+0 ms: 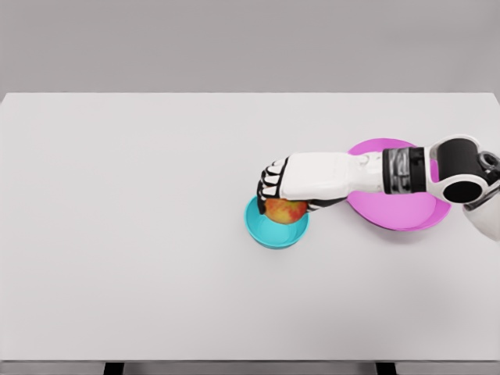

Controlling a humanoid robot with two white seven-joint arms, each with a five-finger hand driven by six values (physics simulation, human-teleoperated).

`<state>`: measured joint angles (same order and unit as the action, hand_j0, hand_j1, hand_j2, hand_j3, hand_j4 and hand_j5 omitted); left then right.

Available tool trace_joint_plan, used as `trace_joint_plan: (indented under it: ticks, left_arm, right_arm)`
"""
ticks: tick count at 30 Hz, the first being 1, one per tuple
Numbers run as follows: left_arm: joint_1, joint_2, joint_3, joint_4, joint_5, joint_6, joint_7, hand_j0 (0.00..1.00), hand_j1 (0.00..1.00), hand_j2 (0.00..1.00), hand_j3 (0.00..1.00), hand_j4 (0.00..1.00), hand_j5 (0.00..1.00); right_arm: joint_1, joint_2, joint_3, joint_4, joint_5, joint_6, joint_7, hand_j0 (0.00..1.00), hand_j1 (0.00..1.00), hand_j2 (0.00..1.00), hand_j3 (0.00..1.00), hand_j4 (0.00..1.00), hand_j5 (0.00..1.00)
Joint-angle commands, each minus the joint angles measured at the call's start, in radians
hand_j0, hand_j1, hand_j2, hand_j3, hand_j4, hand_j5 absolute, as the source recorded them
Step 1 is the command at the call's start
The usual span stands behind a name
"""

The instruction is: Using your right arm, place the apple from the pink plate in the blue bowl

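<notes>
My right hand [291,187] is reaching out over the blue bowl [275,226], the arm coming in from the right edge and passing above the pink plate [394,207]. My fingers [270,185] are curled down around the apple [285,209], gripping it from above, with the thumb tucked under on the side toward the plate. The apple, red and yellow, sits within the bowl's rim, at its upper part; whether it already touches the bowl's floor I cannot tell, since my hand covers its top.

The bowl stands on the white table [141,234], just beside the plate and to its left, the two not quite touching. The plate holds nothing that I can see, though my forearm hides its upper middle. My wrist lies over the plate's left edge, between plate and bowl.
</notes>
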<state>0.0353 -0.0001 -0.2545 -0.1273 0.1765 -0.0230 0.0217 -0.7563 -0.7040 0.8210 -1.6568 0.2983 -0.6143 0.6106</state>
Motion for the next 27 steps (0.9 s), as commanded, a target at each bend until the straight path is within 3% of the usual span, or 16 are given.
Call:
trace_joint_plan:
  ticks: [1, 7, 8, 10, 11, 21, 22, 25, 27]
  left_arm:
    - [0.000, 0.000, 0.000, 0.000, 0.000, 0.000, 0.000, 1.00, 1.00, 1.00, 1.00, 1.00, 1.00]
    - [0.000, 0.000, 0.000, 0.000, 0.000, 0.000, 0.000, 1.00, 1.00, 1.00, 1.00, 1.00, 1.00]
    - [0.000, 0.000, 0.000, 0.000, 0.000, 0.000, 0.000, 1.00, 1.00, 1.00, 1.00, 1.00, 1.00]
    - [0.000, 0.000, 0.000, 0.000, 0.000, 0.000, 0.000, 1.00, 1.00, 1.00, 1.00, 1.00, 1.00]
    - [0.000, 0.000, 0.000, 0.000, 0.000, 0.000, 0.000, 1.00, 1.00, 1.00, 1.00, 1.00, 1.00]
    - [0.000, 0.000, 0.000, 0.000, 0.000, 0.000, 0.000, 1.00, 1.00, 1.00, 1.00, 1.00, 1.00]
    - [0.000, 0.000, 0.000, 0.000, 0.000, 0.000, 0.000, 1.00, 1.00, 1.00, 1.00, 1.00, 1.00]
    - [0.000, 0.000, 0.000, 0.000, 0.000, 0.000, 0.000, 1.00, 1.00, 1.00, 1.00, 1.00, 1.00]
    - [0.000, 0.000, 0.000, 0.000, 0.000, 0.000, 0.000, 1.00, 1.00, 1.00, 1.00, 1.00, 1.00]
  right_arm:
    - [-0.002, 0.006, 0.018, 0.000, -0.005, 0.003, 0.000, 0.33, 0.33, 0.33, 0.33, 0.33, 0.33]
    - [-0.002, 0.011, 0.029, 0.002, 0.004, 0.003, 0.000, 0.33, 0.33, 0.33, 0.33, 0.33, 0.33]
    - [-0.002, 0.011, 0.030, 0.002, 0.007, 0.003, 0.000, 0.42, 0.42, 0.42, 0.42, 0.42, 0.42]
    - [-0.003, 0.011, 0.029, 0.002, 0.009, 0.003, 0.000, 0.92, 0.92, 0.92, 0.92, 0.92, 0.92]
    - [-0.003, 0.011, 0.029, -0.001, 0.009, 0.003, 0.000, 1.00, 1.00, 1.00, 1.00, 1.00, 1.00]
    - [-0.011, 0.000, 0.020, -0.011, 0.007, 0.003, 0.000, 1.00, 1.00, 1.00, 1.00, 1.00, 1.00]
    - [-0.012, -0.008, -0.002, -0.032, 0.004, 0.003, 0.000, 1.00, 1.00, 1.00, 1.00, 1.00, 1.00]
    - [0.012, -0.112, -0.166, -0.080, -0.007, 0.003, 0.000, 1.00, 1.00, 1.00, 1.00, 1.00, 1.00]
    - [0.092, -0.170, -0.298, -0.072, -0.013, 0.003, 0.000, 1.00, 1.00, 1.00, 1.00, 1.00, 1.00]
